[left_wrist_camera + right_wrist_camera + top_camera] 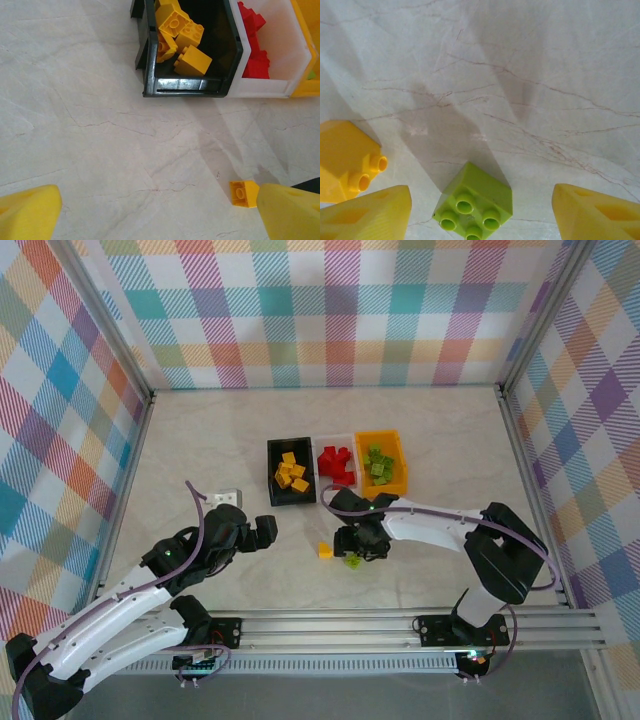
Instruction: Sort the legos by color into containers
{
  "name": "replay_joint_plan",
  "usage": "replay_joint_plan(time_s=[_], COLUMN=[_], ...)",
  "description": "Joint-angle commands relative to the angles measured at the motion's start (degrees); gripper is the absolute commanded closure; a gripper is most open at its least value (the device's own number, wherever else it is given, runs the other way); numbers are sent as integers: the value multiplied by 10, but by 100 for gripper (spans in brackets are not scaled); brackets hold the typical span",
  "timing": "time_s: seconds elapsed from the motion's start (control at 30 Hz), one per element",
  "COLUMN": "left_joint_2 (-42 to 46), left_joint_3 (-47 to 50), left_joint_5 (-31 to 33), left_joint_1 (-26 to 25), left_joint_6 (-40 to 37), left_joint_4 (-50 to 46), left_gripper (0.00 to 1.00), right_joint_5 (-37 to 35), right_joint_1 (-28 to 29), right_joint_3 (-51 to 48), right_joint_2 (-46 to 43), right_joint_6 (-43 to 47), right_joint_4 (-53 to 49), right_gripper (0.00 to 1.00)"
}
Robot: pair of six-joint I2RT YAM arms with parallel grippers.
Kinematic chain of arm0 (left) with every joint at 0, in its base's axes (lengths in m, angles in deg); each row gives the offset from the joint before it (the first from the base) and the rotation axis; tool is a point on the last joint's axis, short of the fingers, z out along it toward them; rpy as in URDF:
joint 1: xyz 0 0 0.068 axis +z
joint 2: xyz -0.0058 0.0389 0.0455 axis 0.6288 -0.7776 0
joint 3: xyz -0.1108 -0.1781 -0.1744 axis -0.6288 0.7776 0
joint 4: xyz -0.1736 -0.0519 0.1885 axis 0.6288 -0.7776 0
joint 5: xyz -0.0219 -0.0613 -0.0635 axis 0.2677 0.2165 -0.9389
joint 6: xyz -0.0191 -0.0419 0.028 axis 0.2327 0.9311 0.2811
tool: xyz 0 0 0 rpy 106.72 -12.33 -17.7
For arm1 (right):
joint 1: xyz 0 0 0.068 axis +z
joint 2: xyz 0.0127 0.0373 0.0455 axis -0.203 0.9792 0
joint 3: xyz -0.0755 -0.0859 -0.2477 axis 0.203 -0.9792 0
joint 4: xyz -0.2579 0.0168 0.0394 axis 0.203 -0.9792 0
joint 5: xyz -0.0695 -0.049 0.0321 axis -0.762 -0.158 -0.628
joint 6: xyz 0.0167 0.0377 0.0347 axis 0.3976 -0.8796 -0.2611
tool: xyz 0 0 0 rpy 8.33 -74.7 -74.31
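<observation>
Now the right hand (482, 217) hangs with its fingers apart around a lime green lego (472, 205) on the tabletop (530, 65), a yellow lego (347, 160) just beside it. The left hand (160, 215) is spread wide too, near the black bin (185, 85) of yellow legos (192, 60); red legos (255, 65) lie in the white bin (260, 89).

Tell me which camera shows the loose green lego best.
The right wrist view: the green lego lies close and sharp, with its four studs easy to count. The top external view gives it as a tiny green speck with no detail.
</observation>
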Motion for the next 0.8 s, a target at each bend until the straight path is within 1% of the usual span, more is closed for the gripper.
replay_joint_plan(time_s=[0.0, 0.07, 0.17, 0.3, 0.43, 0.53, 0.6, 0.67, 0.77], left_joint_2=[5, 5, 2, -12, -22, -27, -32, -38, -46], left_joint_3=[4, 7, 12, 4, -3, -4, -7, -10, -11], left_joint_5=[16, 17, 15, 26, 27, 25, 31, 32, 26], left_joint_1=[4, 5, 5, 4, 4, 4, 4, 4, 5], left_joint_6=[-4, -5, -8, -5, -8, -14, -15, -14, -8], left_joint_4=[-13, -11, -3, -10, -11, -6, -8, -8, -4], left_gripper=[0, 0, 0, 0, 0, 0, 0, 0, 0], right_joint_5=[8, 12, 22, 18, 6, -22, -42, -60, -72], right_joint_1=[6, 8, 9, 9, 9, 3, -8, -29, -83], right_joint_3=[11, 10, 9, 8, 2, 10, 22, 41, 74], right_joint_2=[19, 25, 37, 48, 27, -3, -29, -51, -71], right_joint_6=[13, 18, 29, 40, 43, 51, 64, 85, 121], right_joint_4=[-21, -24, -25, -25, -14, -20, -31, -41, -47], right_gripper=[26, 28, 35, 49, 59, 63, 64, 64, 64])
